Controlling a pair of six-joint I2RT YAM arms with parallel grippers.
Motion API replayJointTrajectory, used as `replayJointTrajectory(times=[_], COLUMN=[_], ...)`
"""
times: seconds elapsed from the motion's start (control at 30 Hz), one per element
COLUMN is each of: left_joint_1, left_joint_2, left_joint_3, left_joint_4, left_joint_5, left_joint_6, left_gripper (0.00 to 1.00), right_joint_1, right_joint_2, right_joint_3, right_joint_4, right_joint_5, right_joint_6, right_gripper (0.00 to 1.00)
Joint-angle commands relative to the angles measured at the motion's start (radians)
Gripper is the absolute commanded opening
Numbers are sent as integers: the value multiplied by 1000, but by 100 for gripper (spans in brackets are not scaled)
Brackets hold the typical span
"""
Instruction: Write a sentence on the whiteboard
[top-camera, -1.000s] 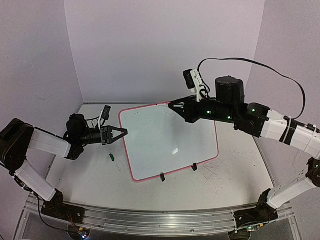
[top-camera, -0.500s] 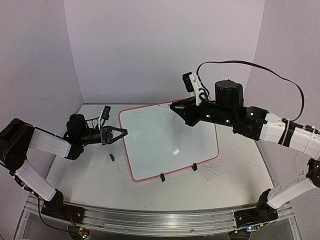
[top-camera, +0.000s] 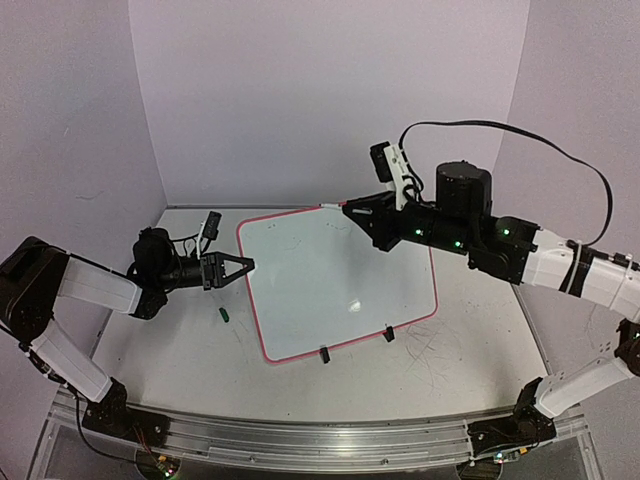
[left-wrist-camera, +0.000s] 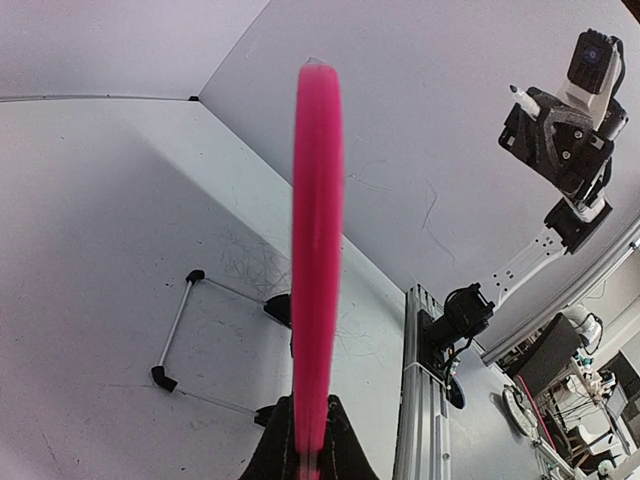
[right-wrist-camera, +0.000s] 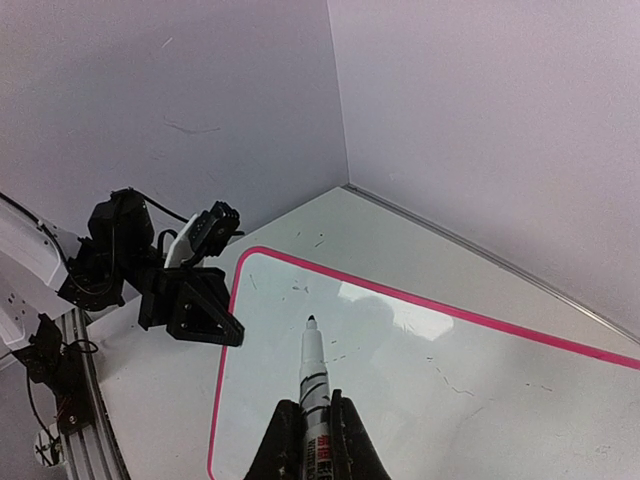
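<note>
Right arm is shifted slightly down-right since a second ago. White black-tipped marker (right-wrist-camera: 314, 372) is gripped in right pincer (top-camera: 348, 208) above far edge of glossy pink-rimmed rectangular whiteboard (top-camera: 330, 290), propped on a stand over scuffed white tabletop (top-camera: 170, 340). Its left rim is clamped by left pincer (top-camera: 246, 264).

Glossy whiteboard (top-camera: 330, 280) — scuffed matt tabletop (top-camera: 470, 335)

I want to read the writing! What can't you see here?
- Top view: marks on the whiteboard too faint and small to read.
- Left wrist: whiteboard edge-on, only its pink rim shows; face hidden.
- Right wrist: marker's lower end hidden by the fingers; whiteboard cut off by the frame.
- Top view: green thing too small to name.
</note>
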Motion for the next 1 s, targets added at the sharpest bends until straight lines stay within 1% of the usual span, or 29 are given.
replayJointTrajectory(times=[0.0, 0.23, 0.5, 0.57, 0.7, 0.87, 0.97], left_joint_1=[-2, -2, -2, -2, -2, -2, -2], left_joint_2=[7, 4, -22, -29, -42, -45, -44], left_joint_3=[23, 21, 18, 13, 8, 16, 24], left_joint_4=[-66, -73, -75, -76, -77, -79, -78], left_joint_5=[-34, -54, -80, -84, -100, -108, -112], left_joint_6=[18, 15, 9, 7, 4, 3, -2], left_gripper=[5, 8, 15, 18, 29, 35, 41], right_joint_1=[7, 7, 7, 8, 9, 10, 11], right_joint_2=[-51, -90, -85, -86, -85, -71, -50], right_joint_3=[-13, -41, -39, -40, -36, -27, -14], right_joint_4=[61, 89, 89, 91, 90, 86, 82], right_joint_5=[-3, -35, -26, -24, -19, -55, -76], right_joint_6=[9, 39, 93, 101, 109, 111, 112], right_gripper=[0, 0, 0, 0, 0, 0, 0])
